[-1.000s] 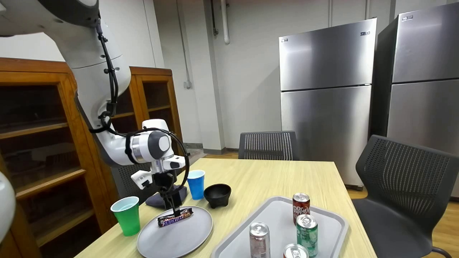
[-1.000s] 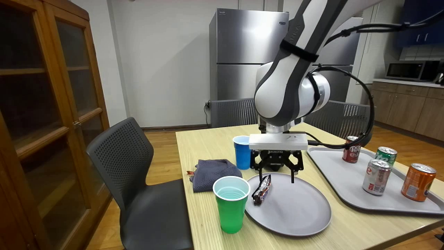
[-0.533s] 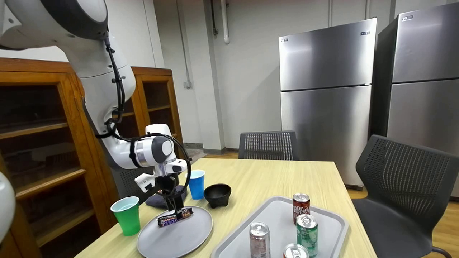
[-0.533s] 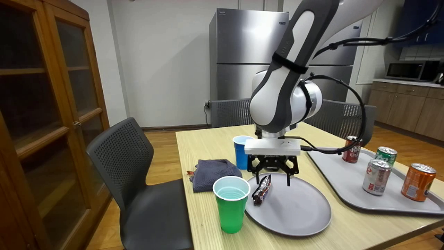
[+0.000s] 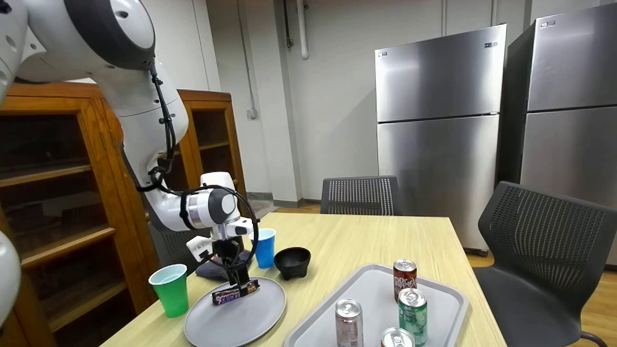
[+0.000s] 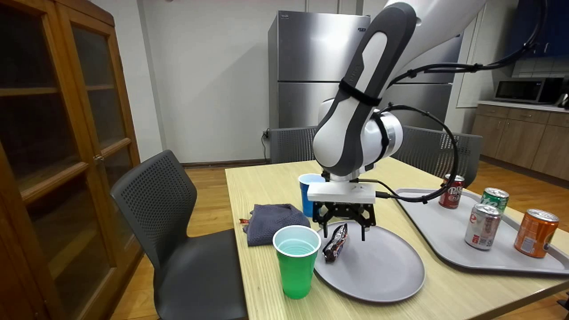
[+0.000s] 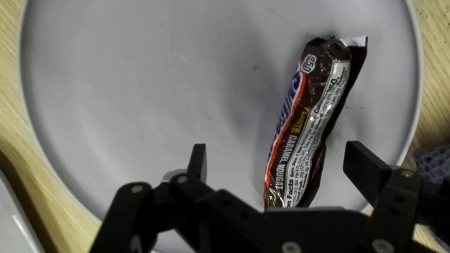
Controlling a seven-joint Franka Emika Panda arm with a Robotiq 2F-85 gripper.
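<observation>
Gripper spread wide at Snickers bar
The bar's one-o'clock slant (wrist view) could cause twisting if gripped.

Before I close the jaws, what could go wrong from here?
First, the bar runs at a slant between the open jaws in the wrist view, so it may twist as they close. Second, they look nearer one end in an exterior view, so the other could sag on lifting. Third, the green cup stands close by the plate, so a sideways swing might tip it.
</observation>
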